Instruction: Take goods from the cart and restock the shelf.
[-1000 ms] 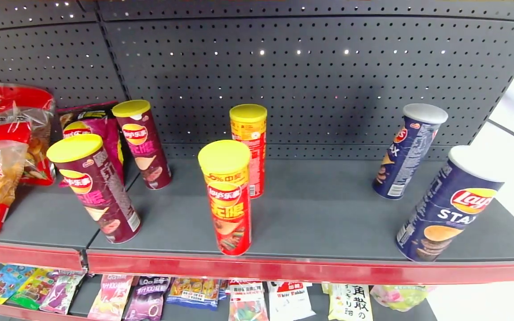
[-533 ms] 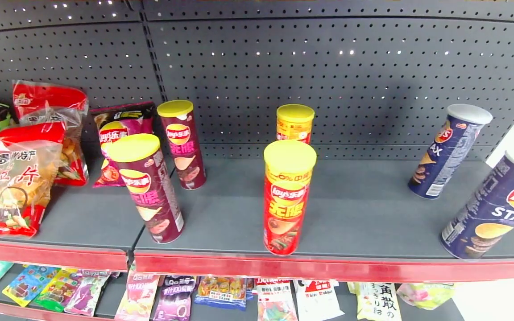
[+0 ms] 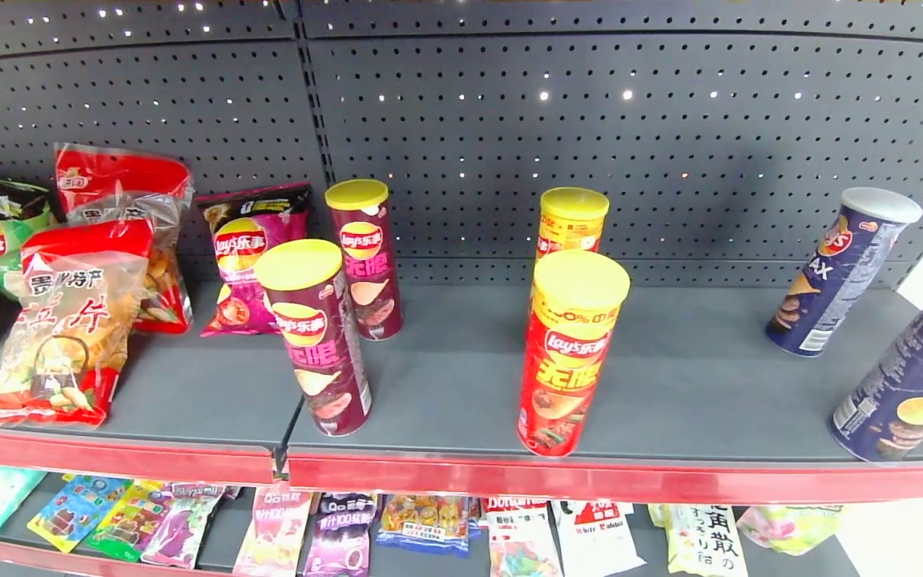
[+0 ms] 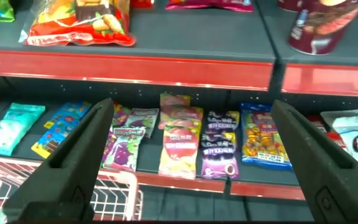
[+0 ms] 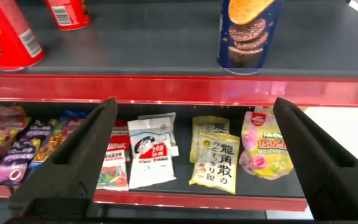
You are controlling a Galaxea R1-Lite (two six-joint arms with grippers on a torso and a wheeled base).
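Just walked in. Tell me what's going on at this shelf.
Nothing is being handled. The left gripper and right gripper are both open and empty, held in front of the shelf. On it stand two maroon cans, two red cans and two blue cans, with snack bags at the left. A corner of the cart is near the left gripper.

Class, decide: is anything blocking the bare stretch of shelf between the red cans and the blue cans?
Nothing visible does. The shelf between the front red can and the front blue can lies bare and open at the front.
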